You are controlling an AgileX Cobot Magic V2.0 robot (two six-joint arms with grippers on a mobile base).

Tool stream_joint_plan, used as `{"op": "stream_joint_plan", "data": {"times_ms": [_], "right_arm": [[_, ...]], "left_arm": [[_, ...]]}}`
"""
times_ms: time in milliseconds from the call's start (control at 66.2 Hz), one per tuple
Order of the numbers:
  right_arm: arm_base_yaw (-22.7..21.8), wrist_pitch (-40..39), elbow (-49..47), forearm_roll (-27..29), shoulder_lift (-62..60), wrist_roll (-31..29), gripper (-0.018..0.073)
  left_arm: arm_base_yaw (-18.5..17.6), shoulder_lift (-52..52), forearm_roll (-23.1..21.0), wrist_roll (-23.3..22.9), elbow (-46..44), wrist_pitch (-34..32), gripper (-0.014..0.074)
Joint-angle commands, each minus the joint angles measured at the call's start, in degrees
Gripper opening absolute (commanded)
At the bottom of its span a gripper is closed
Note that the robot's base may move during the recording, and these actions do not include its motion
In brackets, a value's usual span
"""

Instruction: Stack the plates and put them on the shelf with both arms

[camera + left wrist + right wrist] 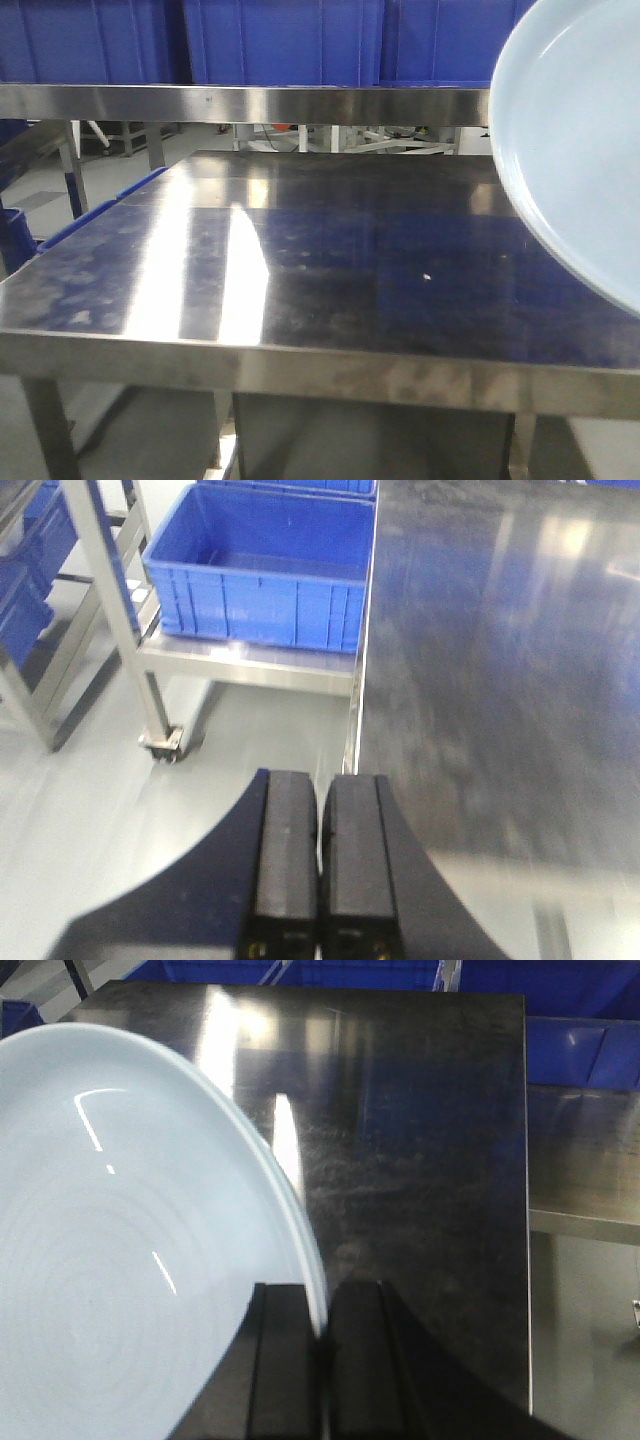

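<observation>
My right gripper (322, 1310) is shut on the rim of a pale blue-white plate (110, 1250), held tilted above the steel table (400, 1160). A second rim line shows along the plate's edge, so two plates may be stacked there; I cannot tell. The same plate (570, 130) fills the right edge of the front view, raised and on edge. My left gripper (320, 800) is shut and empty, hovering over the left edge of the table (500, 660). Neither gripper shows in the front view.
A steel shelf edge (240, 103) runs across above the table with blue bins (280, 40) on it. A blue crate (260, 565) sits on a low steel cart left of the table. More blue bins (560, 1020) lie beyond the table's far right.
</observation>
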Motion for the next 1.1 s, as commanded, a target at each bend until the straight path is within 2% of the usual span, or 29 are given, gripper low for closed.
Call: {"op": "stream_joint_plan", "data": {"times_ms": [0, 1087], "right_arm": [[-0.33, -5.41, -1.71, 0.72, 0.27, -0.13, 0.005], [-0.33, -5.41, -1.71, 0.72, 0.27, -0.13, 0.005]], "left_arm": [[-0.44, 0.21, -0.2, -0.6, -1.71, -4.57, 0.0088], [-0.44, 0.21, -0.2, -0.6, -1.71, -4.57, 0.0088]]}}
